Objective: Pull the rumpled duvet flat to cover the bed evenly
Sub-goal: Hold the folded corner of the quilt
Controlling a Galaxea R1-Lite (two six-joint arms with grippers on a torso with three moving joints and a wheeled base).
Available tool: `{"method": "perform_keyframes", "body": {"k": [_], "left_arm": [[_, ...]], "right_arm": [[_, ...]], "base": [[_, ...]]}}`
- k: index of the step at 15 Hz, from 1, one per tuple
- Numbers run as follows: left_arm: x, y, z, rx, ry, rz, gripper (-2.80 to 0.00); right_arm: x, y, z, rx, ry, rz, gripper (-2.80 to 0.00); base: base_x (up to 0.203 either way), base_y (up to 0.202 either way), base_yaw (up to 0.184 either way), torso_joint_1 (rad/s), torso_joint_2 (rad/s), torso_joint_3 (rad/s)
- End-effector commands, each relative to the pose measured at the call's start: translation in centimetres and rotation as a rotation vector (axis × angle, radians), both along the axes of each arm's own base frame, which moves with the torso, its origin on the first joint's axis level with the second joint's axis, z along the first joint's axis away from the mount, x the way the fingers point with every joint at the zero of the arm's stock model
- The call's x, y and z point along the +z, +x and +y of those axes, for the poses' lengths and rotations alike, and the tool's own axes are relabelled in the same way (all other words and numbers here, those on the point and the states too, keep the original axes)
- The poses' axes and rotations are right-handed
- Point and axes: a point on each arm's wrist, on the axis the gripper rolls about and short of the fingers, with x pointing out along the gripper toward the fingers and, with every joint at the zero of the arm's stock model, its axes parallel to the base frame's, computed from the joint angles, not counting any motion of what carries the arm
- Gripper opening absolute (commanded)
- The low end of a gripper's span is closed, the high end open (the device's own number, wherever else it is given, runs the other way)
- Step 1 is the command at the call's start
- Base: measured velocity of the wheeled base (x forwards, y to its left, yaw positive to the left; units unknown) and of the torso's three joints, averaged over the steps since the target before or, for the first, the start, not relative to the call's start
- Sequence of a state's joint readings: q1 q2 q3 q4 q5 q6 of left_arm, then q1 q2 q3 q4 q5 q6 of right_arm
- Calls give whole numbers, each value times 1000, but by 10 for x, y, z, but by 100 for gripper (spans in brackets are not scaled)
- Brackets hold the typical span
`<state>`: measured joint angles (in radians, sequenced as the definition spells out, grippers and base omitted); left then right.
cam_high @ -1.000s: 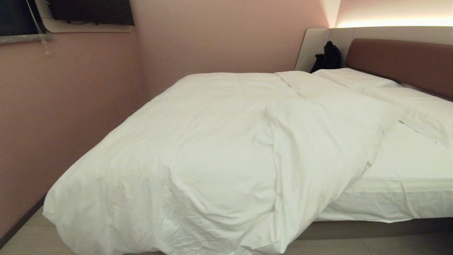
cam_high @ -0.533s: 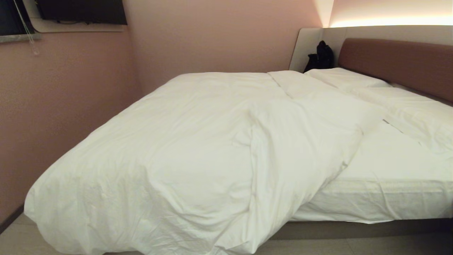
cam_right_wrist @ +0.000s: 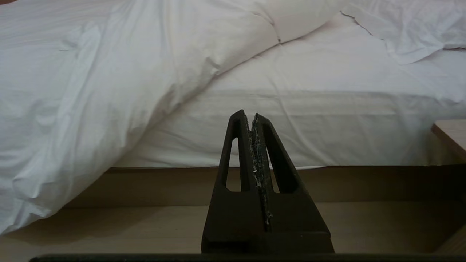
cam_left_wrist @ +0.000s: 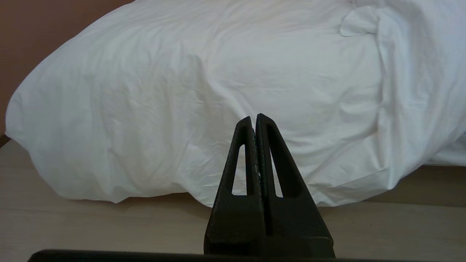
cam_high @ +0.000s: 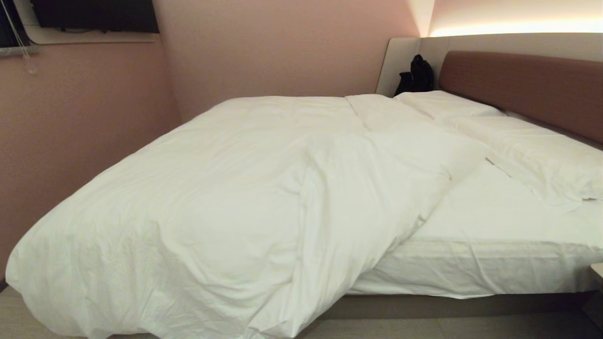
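The duvet (cam_high: pixel 226 202) lies bunched over the bed (cam_high: pixel 471 306) from about 9 o'clock to the middle of the head view, its near edge spilling over the side toward 7 o'clock. The sheeted mattress (cam_high: pixel 494 226) is bare at 4 o'clock, with pillows (cam_high: pixel 532 155) at 2 o'clock below the headboard (cam_high: pixel 523 84). The left tool (cam_left_wrist: pixel 255 122) and right tool (cam_right_wrist: pixel 249 118) are each pinched together on nothing, low and short of the bed's side.

Your left gripper (cam_left_wrist: pixel 256 118) is matte black, two tapered wedge fingers each with a long triangular cut-out, on a blocky base. Your right gripper (cam_right_wrist: pixel 250 115) matches it, but pale flecks speckle its inner pads (cam_right_wrist: pixel 256 160).
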<state>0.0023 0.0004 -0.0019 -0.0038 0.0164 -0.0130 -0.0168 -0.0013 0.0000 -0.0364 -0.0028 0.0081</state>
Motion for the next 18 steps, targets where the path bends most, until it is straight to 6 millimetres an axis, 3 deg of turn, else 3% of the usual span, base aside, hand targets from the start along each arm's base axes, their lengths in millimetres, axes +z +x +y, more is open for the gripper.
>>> {"method": "perform_keyframes", "body": {"k": [1,14,18], "left_arm": [[0,0,0,1,-1,-2,-280],[0,0,0,1,-6,-1,-280],[0,0,0,1,-5,-1,-280]], "right_arm": [[0,0,0,0,1,1,-280],[0,0,0,0,1,1,-280],[0,0,0,0,1,1,-280]], "base": [[0,-192,1,2,3,2],[0,-192,1,2,2,1],[0,-40,-2,2,0,2]]}}
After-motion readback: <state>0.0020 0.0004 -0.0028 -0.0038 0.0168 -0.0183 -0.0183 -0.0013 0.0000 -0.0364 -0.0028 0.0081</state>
